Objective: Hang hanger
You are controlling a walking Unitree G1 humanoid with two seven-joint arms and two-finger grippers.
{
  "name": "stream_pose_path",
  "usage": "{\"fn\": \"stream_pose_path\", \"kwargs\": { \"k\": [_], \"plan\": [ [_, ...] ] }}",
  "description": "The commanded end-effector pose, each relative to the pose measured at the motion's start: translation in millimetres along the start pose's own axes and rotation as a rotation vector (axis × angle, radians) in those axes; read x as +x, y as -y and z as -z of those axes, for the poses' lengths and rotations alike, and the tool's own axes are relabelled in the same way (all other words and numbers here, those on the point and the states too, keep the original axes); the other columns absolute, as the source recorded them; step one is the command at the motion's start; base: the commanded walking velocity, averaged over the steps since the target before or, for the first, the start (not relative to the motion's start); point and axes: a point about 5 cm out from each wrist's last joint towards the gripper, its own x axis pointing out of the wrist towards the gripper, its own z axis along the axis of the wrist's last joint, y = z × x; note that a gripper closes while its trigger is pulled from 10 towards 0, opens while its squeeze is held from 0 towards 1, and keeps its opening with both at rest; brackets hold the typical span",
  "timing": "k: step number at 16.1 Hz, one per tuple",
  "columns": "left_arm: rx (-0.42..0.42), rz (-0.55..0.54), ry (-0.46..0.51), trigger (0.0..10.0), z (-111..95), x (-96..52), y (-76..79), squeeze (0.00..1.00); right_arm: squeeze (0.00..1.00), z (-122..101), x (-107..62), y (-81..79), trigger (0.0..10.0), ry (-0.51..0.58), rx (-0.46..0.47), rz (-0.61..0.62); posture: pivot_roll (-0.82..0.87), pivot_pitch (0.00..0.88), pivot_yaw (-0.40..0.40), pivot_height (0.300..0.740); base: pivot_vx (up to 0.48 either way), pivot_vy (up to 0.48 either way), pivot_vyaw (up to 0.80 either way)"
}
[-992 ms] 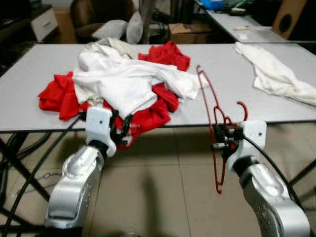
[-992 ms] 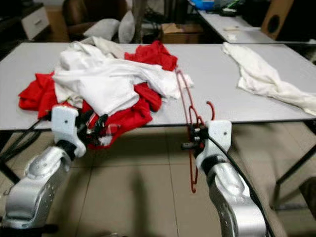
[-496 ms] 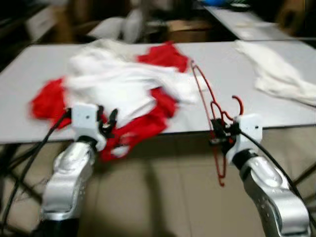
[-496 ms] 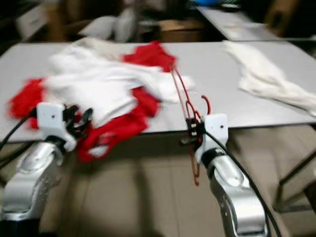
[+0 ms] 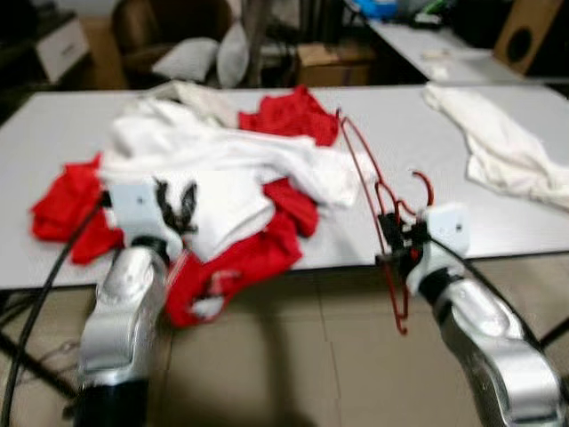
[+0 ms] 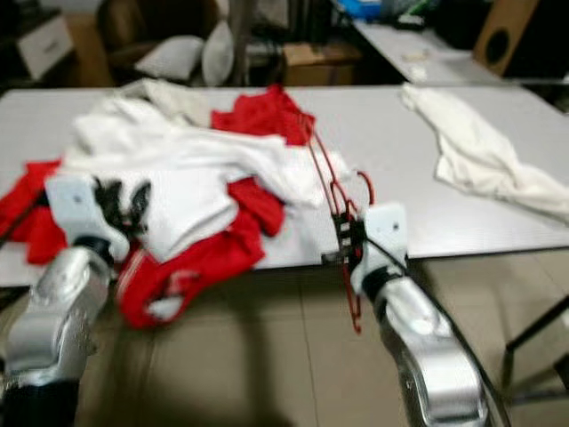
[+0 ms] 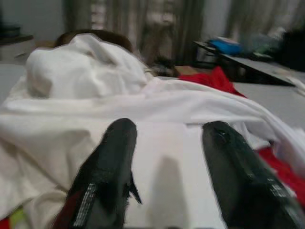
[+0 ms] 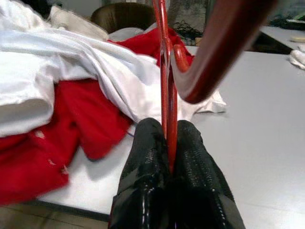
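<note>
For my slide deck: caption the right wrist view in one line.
Right end effector shut on thin red plastic hanger, above grey table piled with red and white clothes.

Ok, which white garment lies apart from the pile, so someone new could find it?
On the grey table, look to its far right end. A lone white garment lies spread there, apart from the red-and-white clothes pile and with no red cloth touching it.

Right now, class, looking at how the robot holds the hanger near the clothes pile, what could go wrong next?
1. The right pincer pinches only the thin wire of the red hanger, so it might swivel or slip.
2. The hanger's upper end is in the air, clear of the white shirt; lowering it could snag the cloth.
3. The open left pincer hovers over that shirt and may drag the pile.
</note>
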Motion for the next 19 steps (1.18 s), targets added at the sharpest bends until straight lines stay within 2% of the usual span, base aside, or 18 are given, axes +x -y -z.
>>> {"fn": "stream_pose_path", "kwargs": {
  "k": [1, 2, 4, 5, 6, 7, 8, 9, 11, 12, 13, 14, 16, 18, 19],
  "plan": [
    [-0.016, -0.141, 0.01, 10.0, -2, 0.2, -24.3, 1.0, 0.0, -5, -1.6, -10.9, 10.0, 0.02, -0.027, -0.102, 0.01, 0.0, 0.006, 0.74, 0.0, 0.0, 0.0],
    [-0.013, -0.162, -0.003, 10.0, -1, 1.6, -30.0, 1.0, 0.0, -5, -2.3, -12.1, 10.0, 0.019, -0.029, -0.125, 0.01, 0.0, 0.006, 0.74, 0.0, 0.0, 0.0],
    [-0.057, -0.23, -0.031, 10.0, 2, 16.1, -46.4, 1.0, 0.0, -10, 0.6, -8.6, 10.0, 0.036, -0.023, -0.12, 0.01, 0.0, 0.012, 0.74, 0.0, 0.0, 0.0],
    [-0.074, -0.236, -0.032, 10.0, 2, 19.5, -48.5, 1.0, 0.0, -11, 1.2, -9.1, 10.0, 0.041, -0.026, -0.127, 0.01, 0.0, 0.012, 0.74, 0.0, 0.0, 0.0],
    [-0.055, -0.231, -0.04, 10.0, 3, 26.8, -52.3, 1.0, 0.0, -12, 1.4, -10.7, 10.0, 0.049, -0.035, -0.15, 0.01, 0.0, 0.017, 0.74, 0.0, 0.0, 0.0],
    [-0.081, -0.219, -0.059, 10.0, 5, 31.1, -53.0, 1.0, 0.0, -12, 1.4, -11.0, 10.0, 0.05, -0.036, -0.155, 0.01, 0.0, 0.018, 0.74, 0.0, 0.0, 0.0],
    [-0.155, -0.161, -0.1, 10.0, 11, 46.5, -51.4, 1.0, 0.0, -12, 2.1, -11.4, 10.0, 0.051, -0.039, -0.161, 0.01, 0.0, 0.023, 0.74, 0.0, 0.0, 0.0],
    [-0.187, -0.139, -0.111, 10.0, 12, 52.3, -50.0, 1.0, 0.0, -12, 2.3, -11.4, 10.0, 0.051, -0.04, -0.162, 0.01, 0.0, 0.023, 0.74, 0.0, 0.0, 0.0],
    [-0.265, -0.102, -0.137, 10.0, 15, 63.3, -46.6, 0.64, 0.0, -12, 2.7, -11.4, 10.0, 0.052, -0.039, -0.159, 0.0, 0.0, 0.031, 0.74, 0.0, 0.0, 0.0],
    [-0.29, -0.118, -0.157, 10.0, 16, 72.2, -46.9, 0.0, 0.0, -13, 2.2, -11.3, 10.0, 0.055, -0.04, -0.155, 0.0, 0.0, 0.034, 0.74, 0.0, 0.0, 0.0],
    [-0.301, -0.125, -0.162, 10.0, 16, 74.4, -46.9, 0.0, 0.0, -13, 2.0, -11.2, 10.0, 0.055, -0.04, -0.153, 0.0, 0.0, 0.034, 0.74, 0.0, 0.0, 0.0],
    [-0.353, -0.101, -0.172, 10.0, 18, 81.6, -40.5, 0.0, 0.0, -13, 1.6, -10.7, 10.0, 0.059, -0.039, -0.146, 0.0, 0.0, 0.041, 0.74, 0.0, 0.0, 0.0],
    [-0.401, -0.084, -0.19, 10.0, 21, 89.0, -30.0, 0.0, 0.0, -13, 0.9, -10.9, 10.0, 0.059, -0.039, -0.142, -0.01, 0.0, 0.047, 0.74, 0.0, 0.0, 0.0],
    [-0.446, -0.093, -0.222, 10.0, 27, 90.8, -22.3, 0.0, 0.0, -13, 0.5, -11.8, 10.0, 0.059, -0.039, -0.144, -0.01, 0.0, 0.048, 0.74, 0.0, 0.0, 0.0],
    [-0.5, -0.088, -0.224, 10.0, 29, 91.8, -17.9, 0.0, 0.0, -13, 0.5, -12.2, 10.0, 0.059, -0.04, -0.145, -0.02, 0.0, 0.056, 0.74, 0.0, 0.0, 0.0]
  ]
}}
